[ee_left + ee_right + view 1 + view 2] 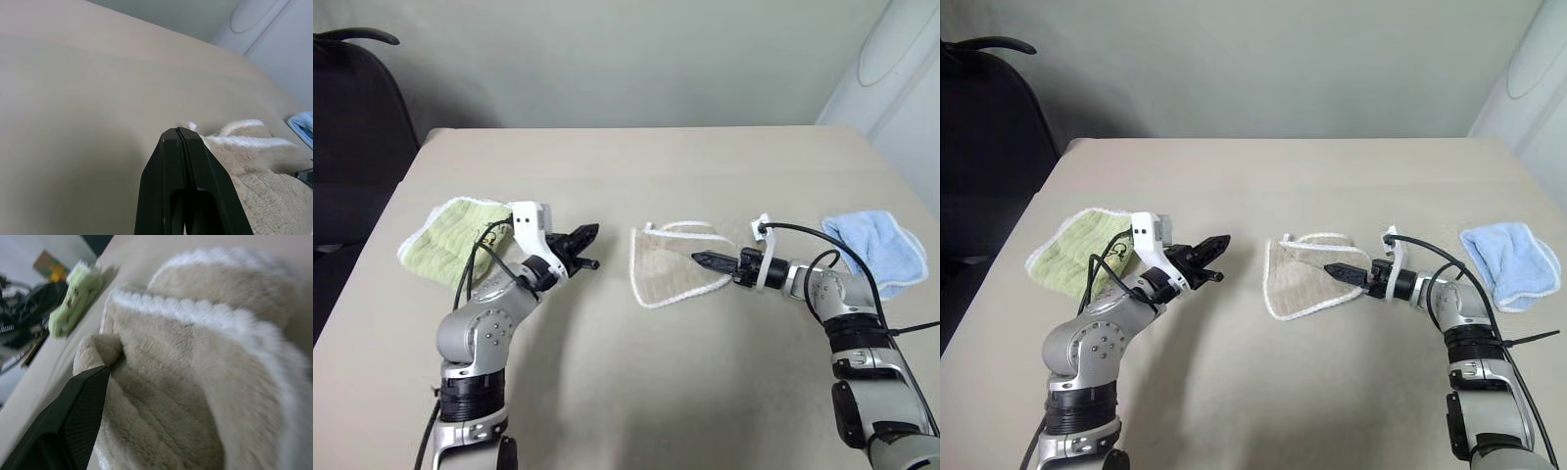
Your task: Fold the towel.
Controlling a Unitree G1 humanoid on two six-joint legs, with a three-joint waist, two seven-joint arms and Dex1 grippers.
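The beige towel point(674, 264) lay folded at mid-table, my right gripper point(702, 259) spread wide over its right part, my left gripper point(588, 247) clenched empty just left, between the green cloth point(450, 238) and it.

The towel point(671, 269) lies on the tabletop point(636, 157) near its middle, a little toward the right edge. A second cloth point(450, 240) lies near the left edge, and a third cloth point(876, 250) near the right edge, so the towel sits between them, well apart from both. The left gripper point(585, 248) hangs over bare tabletop between the left-edge cloth and the towel. The right gripper point(703, 259) is over the towel's right part, reaching in from the right-edge side. A chair point(352, 127) stands beyond the tabletop's far left corner.
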